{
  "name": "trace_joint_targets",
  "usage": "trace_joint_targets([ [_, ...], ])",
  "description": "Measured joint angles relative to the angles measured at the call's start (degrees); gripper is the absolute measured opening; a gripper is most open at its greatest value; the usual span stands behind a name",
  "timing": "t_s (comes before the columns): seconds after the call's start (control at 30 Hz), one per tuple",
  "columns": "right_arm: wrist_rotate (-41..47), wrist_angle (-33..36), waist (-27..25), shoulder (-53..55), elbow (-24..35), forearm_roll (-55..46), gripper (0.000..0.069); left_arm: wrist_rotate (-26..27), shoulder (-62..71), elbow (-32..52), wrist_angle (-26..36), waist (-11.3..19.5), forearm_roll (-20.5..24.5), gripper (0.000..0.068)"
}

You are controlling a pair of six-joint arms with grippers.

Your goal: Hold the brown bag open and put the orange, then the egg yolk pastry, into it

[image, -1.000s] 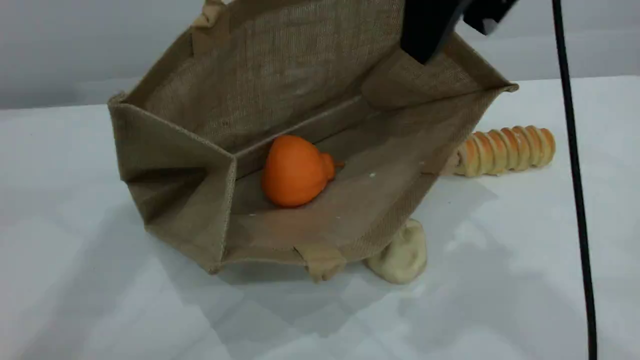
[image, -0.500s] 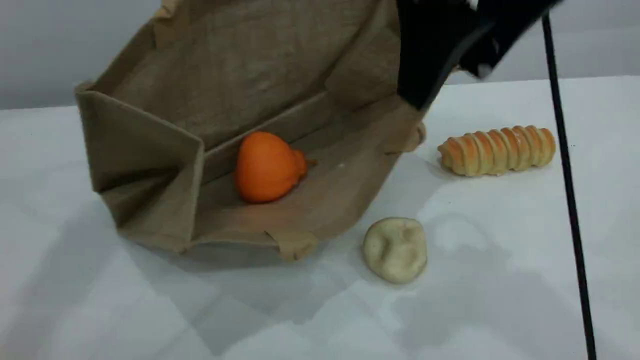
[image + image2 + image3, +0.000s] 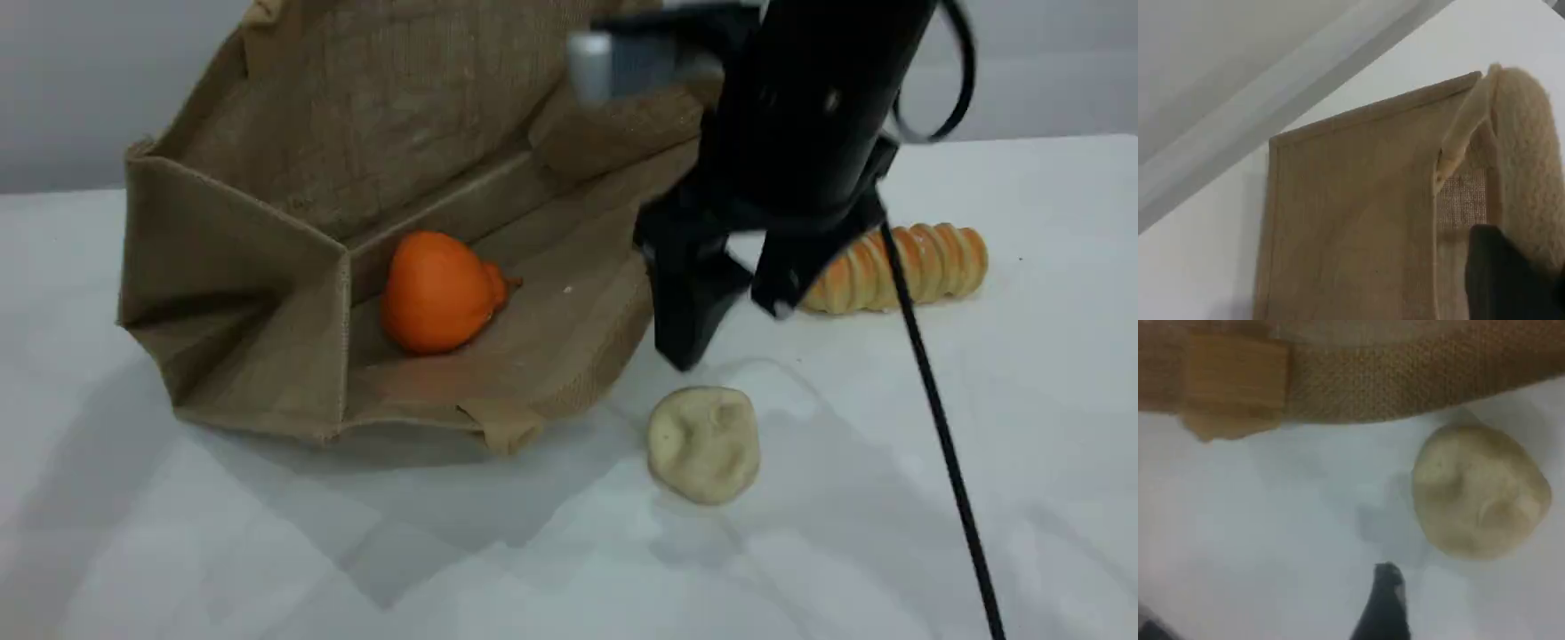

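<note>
Left claw (image 3: 1510, 281) pinches the tan jute bag (image 3: 267, 222) by its handle (image 3: 1528, 153); round orange fruit (image 3: 436, 293) inside. Right claw (image 3: 733, 320), spread, hangs above pale dimpled pastry (image 3: 702, 444).

A long golden-orange bread roll (image 3: 933, 262), ridged across its length, lay on its side on the white table (image 3: 1049, 427), toward the far right. Its left end was hidden in the scene view. The right end showed whole, rounded, with darker crests on the ridges. The tabletop was glossy and carried soft grey shadows and pale reflections. Behind the table's far edge rose a plain light-grey wall (image 3: 89, 80), which the left wrist view also showed.
</note>
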Motion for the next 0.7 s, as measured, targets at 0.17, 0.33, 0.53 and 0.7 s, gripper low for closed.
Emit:
trace_joint_targets([
  [0.17,0.00,-4.32,0.00,3.29,-0.11,-0.64,0.0563,0.06,0.00,0.00,0.00,0.00,-0.13,0.0081],
  [0.33,0.00,-6.85,0.00,4.75,-0.16,-0.59,0.0563,0.11,0.00,0.00,0.00,0.00,-2.95,0.0081],
  [0.53,-0.15,-8.67,0.00,6.70,-0.16,-1.22,0.0563,0.17,0.00,0.00,0.00,0.00,-2.85,0.0081],
  [0.7,-0.15,-9.08,0.00,9.31,-0.16,-1.22,0.0563,0.05,0.00,0.00,0.00,0.00,-2.85,0.0081],
])
